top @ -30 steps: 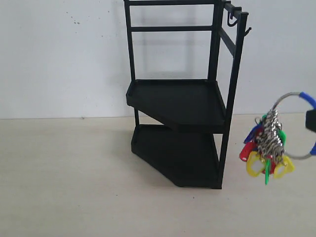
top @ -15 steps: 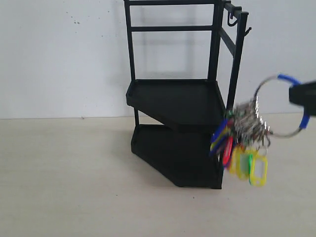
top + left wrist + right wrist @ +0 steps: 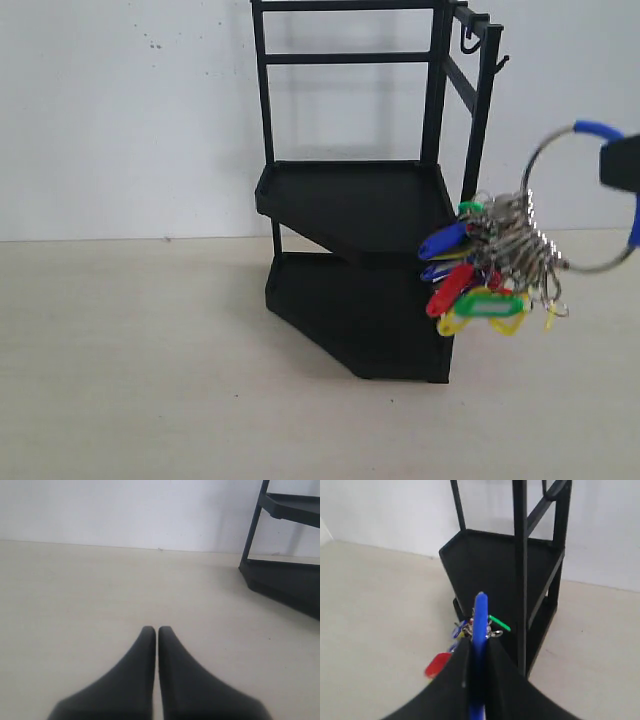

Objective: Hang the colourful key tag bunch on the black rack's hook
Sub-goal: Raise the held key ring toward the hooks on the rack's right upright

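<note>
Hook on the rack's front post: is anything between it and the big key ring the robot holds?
No. In the exterior view only bare wall shows between the hook and the key ring, held by the right gripper.

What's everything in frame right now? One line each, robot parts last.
black rack: 1, black, two tiers, standing on the table against the wall.
hook: 1, black, jutting from the top of the rack's front corner post, nothing on it.
second hook: 1, black, under the top side rail.
colourful key tag bunch: 1, wire ring with a blue sleeve, with blue, red, yellow and green tags; in the air beside the front post, well below the hook.
table: 1, beige.
wall: 1, white, behind the rack.
left gripper: black, shut, empty, above the table away from the rack.
right gripper: black, shut on the ring's blue sleeve.
</note>
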You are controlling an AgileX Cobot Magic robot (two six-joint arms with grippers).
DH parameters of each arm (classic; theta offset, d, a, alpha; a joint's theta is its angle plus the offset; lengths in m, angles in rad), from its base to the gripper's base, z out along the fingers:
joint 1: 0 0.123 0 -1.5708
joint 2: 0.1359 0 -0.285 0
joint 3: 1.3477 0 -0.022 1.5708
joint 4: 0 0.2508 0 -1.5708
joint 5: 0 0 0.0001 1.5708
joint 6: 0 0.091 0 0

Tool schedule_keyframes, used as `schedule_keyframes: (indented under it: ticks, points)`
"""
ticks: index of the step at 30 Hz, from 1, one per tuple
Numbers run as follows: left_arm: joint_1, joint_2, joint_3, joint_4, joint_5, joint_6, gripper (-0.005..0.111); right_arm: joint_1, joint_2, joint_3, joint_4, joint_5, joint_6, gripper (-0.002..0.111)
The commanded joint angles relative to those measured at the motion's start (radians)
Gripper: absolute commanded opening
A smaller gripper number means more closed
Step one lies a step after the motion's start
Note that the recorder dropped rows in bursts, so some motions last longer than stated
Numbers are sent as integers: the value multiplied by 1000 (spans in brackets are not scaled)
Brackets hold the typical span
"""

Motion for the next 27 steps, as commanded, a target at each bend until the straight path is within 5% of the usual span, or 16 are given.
schedule_keyframes:
  ticks: [1, 4, 8, 15, 19, 23, 27]
  points:
    - [-1, -2, -1, 3, -4, 3, 4, 6, 29, 1, -237, 87, 186, 0]
    - [-1, -2, -1, 3, -4, 3, 4, 12, 18, 1, -321, -39, 428, 0]
    - [-1, -2, -1, 3, -4, 3, 4, 106, 51, 1, -50, 7, 64, 0]
    - [-1, -2, -1, 3, -4, 3, 4, 87, 36, 1, -412, -56, 452, 0]
    - [-1, -2, -1, 3, -4, 3, 4, 128, 46, 1, -280, -10, 258, 0]
    - [-1, -2, -1, 3, -4, 3, 4, 110, 29, 1, -463, -22, 437, 0]
    - [-1, -2, -1, 3, -4, 3, 4, 117, 21, 1, -452, -74, 447, 0]
